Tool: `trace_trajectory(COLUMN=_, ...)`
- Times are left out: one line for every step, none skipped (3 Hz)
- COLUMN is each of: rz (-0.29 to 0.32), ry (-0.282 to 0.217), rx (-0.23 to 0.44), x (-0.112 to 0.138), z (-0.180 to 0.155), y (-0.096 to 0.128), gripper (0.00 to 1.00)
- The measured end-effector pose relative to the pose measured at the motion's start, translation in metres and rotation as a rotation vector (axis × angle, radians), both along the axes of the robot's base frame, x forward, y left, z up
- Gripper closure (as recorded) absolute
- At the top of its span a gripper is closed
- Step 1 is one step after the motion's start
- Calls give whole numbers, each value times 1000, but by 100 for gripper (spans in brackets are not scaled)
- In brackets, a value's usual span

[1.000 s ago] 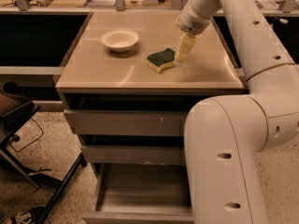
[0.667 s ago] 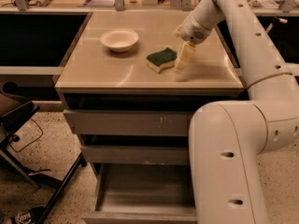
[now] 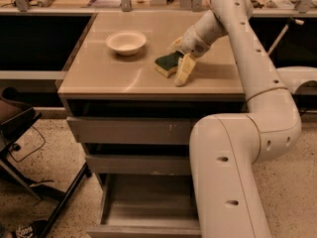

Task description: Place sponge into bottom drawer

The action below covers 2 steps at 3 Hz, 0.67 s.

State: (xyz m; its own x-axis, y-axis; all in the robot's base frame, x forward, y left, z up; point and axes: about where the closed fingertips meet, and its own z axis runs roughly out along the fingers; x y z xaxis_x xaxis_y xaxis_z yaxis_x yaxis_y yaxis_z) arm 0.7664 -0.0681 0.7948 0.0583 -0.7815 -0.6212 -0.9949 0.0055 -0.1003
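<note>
Sponge (image 3: 167, 63) sits on the surface (image 3: 99, 73), touching the hand (image 3: 180, 59); grip state: cannot tell. Grasping stage; next comes lifting it and lowering it into the open bottom drawer (image 3: 148, 205).

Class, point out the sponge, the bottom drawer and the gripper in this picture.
sponge (image 3: 166, 62): camera view, green top.
bottom drawer (image 3: 148, 206): camera view, inner floor.
gripper (image 3: 181, 68): camera view, pale end by sponge.

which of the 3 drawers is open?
The bottom drawer, pulled out so its floor shows; top drawer and middle drawer show only fronts. Gripper is at the sponge on the countertop.
</note>
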Motion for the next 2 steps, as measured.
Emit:
trace_trajectory(rz=-7, ry=-9, rx=5, x=4, z=1, y=2, gripper=19)
trace_trajectory(rz=-7, ry=-9, rx=5, x=4, z=1, y=2, gripper=42)
